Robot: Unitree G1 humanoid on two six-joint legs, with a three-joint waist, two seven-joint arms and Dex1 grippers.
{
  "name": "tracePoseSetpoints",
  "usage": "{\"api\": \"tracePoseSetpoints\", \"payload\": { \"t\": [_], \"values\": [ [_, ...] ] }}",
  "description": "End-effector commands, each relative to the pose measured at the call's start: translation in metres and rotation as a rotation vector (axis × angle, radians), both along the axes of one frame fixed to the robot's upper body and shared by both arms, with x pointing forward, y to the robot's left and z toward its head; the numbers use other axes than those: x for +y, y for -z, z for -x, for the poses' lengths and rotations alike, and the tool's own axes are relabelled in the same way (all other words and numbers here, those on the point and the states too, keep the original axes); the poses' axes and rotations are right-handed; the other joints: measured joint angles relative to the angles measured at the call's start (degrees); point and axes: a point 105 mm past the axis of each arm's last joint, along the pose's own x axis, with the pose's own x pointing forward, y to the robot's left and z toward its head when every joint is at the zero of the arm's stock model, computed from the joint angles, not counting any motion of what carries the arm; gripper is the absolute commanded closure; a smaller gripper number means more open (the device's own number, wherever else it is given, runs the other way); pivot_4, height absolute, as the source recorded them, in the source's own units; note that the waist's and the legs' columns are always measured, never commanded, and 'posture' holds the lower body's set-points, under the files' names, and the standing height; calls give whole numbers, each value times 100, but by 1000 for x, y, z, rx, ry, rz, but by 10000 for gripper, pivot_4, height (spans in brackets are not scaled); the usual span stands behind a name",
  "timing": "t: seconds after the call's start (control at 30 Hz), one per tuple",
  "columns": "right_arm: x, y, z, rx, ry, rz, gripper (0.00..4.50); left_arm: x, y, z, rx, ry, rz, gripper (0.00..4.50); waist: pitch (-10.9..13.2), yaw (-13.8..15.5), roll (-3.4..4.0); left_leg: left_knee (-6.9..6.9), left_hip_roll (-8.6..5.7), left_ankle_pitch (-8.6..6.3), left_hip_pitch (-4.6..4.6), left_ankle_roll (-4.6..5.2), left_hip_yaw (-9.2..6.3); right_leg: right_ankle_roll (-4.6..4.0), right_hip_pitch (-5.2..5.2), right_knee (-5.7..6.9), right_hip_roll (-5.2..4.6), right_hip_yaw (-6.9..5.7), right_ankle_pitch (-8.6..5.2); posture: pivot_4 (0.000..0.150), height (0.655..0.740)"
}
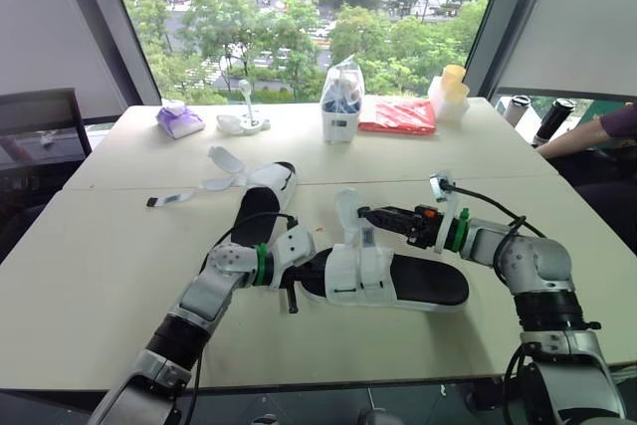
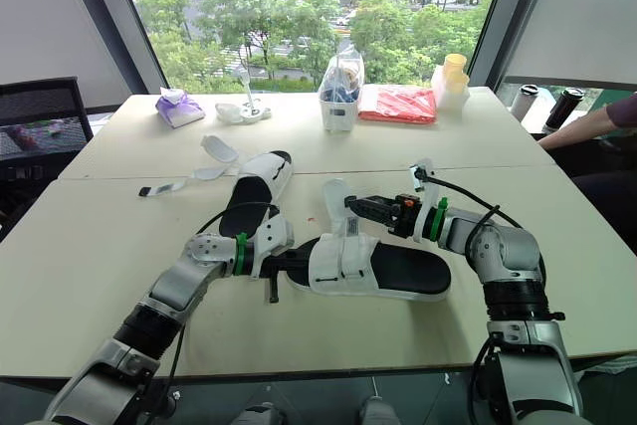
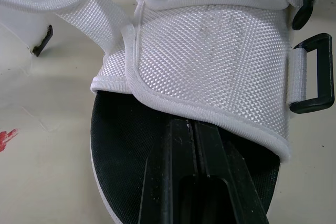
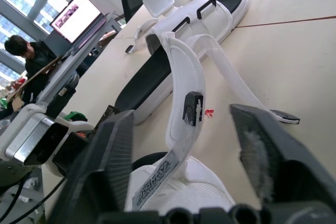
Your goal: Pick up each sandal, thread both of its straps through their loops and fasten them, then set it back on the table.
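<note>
Sandal (image 1: 398, 281), white upper, black footbed, strap (image 1: 347, 211) upright

Sandal (image 3: 210, 51): woven cloth upper, matt blk sole.

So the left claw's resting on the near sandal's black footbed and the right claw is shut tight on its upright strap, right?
Not quite. The right claw is open: the right wrist view shows its fingers spread wide, the upright strap between them unclamped. The left claw does rest on the black footbed of the near sandal.
</note>
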Motion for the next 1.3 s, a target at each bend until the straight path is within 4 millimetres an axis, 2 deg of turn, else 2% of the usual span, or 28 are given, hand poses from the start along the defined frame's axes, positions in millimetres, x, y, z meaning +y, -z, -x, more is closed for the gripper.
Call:
{"api": "tracePoseSetpoints", "payload": {
  "t": [0.03,0.2,0.23,0.3,0.43,0.57,0.73,0.83,1.17,1.3],
  "values": [
    [4,-17,2,-85,-29,18,15211,-1,35,13,101,19,-90,45000,-2,0,3,0,0,0,0,0,0,0,0,0,0,0,0,1500,7400],
    [8,-15,1,-87,-34,21,15211,-2,35,13,103,17,-85,45000,-5,1,6,0,0,0,1,0,0,0,0,1,0,0,0,1500,7400],
    [8,-15,0,-87,-33,20,17494,-2,35,13,103,16,-84,45000,-5,1,6,0,0,0,1,0,0,0,1,1,0,0,0,1500,7400],
    [8,-16,0,-90,-32,17,23578,-2,35,13,103,14,-83,45000,-6,3,7,0,0,0,1,0,0,0,0,1,0,0,0,1500,7400],
    [9,-16,0,-93,-36,16,44452,-1,35,12,103,11,-82,45000,-6,4,8,0,0,0,1,0,0,0,1,1,0,0,0,1500,7400],
    [9,-18,1,-91,-39,-3,44452,0,36,12,103,8,-83,45000,-8,4,9,1,0,0,1,0,0,0,1,1,0,0,0,1500,7400],
    [1,-39,8,-89,-53,-142,44452,1,36,12,104,6,-85,45000,-10,6,12,1,0,0,1,0,0,-1,2,2,0,0,1,1500,7400],
    [-7,-45,8,-79,-15,-201,44452,1,36,13,106,7,-85,45000,-11,5,13,1,0,0,2,0,0,-1,2,2,0,1,1,1500,7400],
    [-18,-5,-8,22,149,-71,44452,-2,37,13,108,18,-83,45000,-23,-4,30,17,0,0,2,0,1,0,5,10,0,1,-1,1500,7400],
    [-17,18,-12,70,165,47,44452,-1,37,13,108,17,-84,45000,-25,-10,31,24,0,0,3,0,1,-7,8,14,1,1,-9,1500,7400]
  ]
}}
